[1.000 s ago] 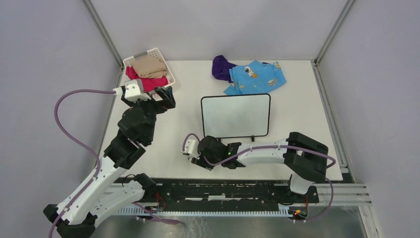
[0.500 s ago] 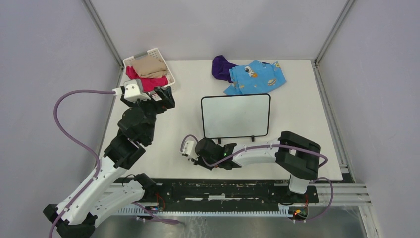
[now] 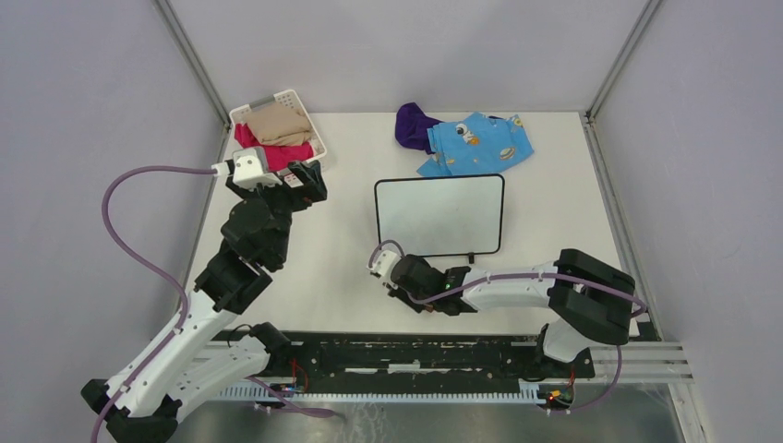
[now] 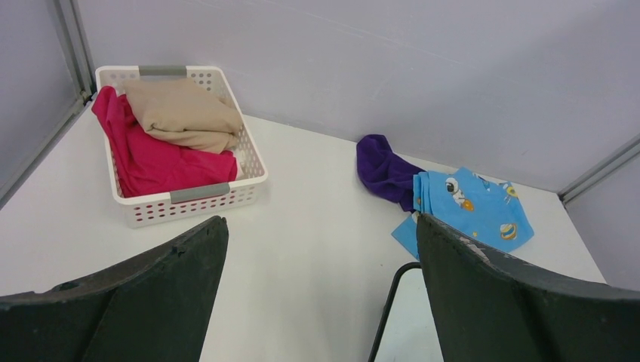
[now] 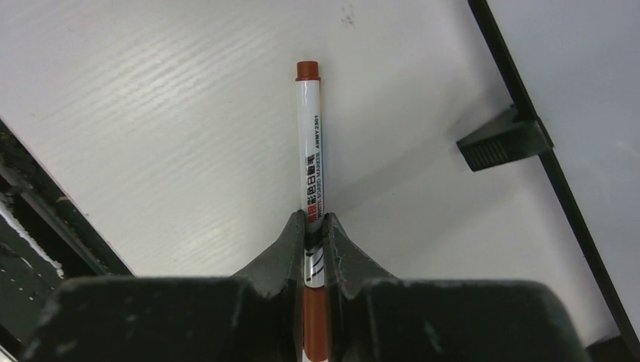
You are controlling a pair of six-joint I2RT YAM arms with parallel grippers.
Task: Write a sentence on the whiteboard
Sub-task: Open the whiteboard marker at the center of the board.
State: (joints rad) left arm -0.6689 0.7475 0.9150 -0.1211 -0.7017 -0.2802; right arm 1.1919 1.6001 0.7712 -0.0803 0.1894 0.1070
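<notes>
White table [image 3: 563, 203] with whiteboard [image 3: 439, 214], slatted basket [image 4: 151, 211], purple cloth [image 3: 413, 125] and blue printed garment [image 3: 480, 143]

We find open table [image 3: 323, 249] left of the whiteboard [image 3: 439, 215], though the left gripper [image 4: 321, 226], jaws spread wide, hangs over that strip with its arm behind it. Past the whiteboard's far edge, a blue cloth [image 3: 480, 143] and a purple cloth [image 3: 413, 125] crowd the frame. The basket [image 3: 277, 129] of clothes stands in the far left corner. Right of the whiteboard the table runs free to its edge. Along the near edge, the right gripper [image 5: 315, 226], clamped on a marker [image 5: 309, 151], and its arm fill the strip between the whiteboard's feet [image 5: 502, 139] and the black rail [image 3: 415, 355].
</notes>
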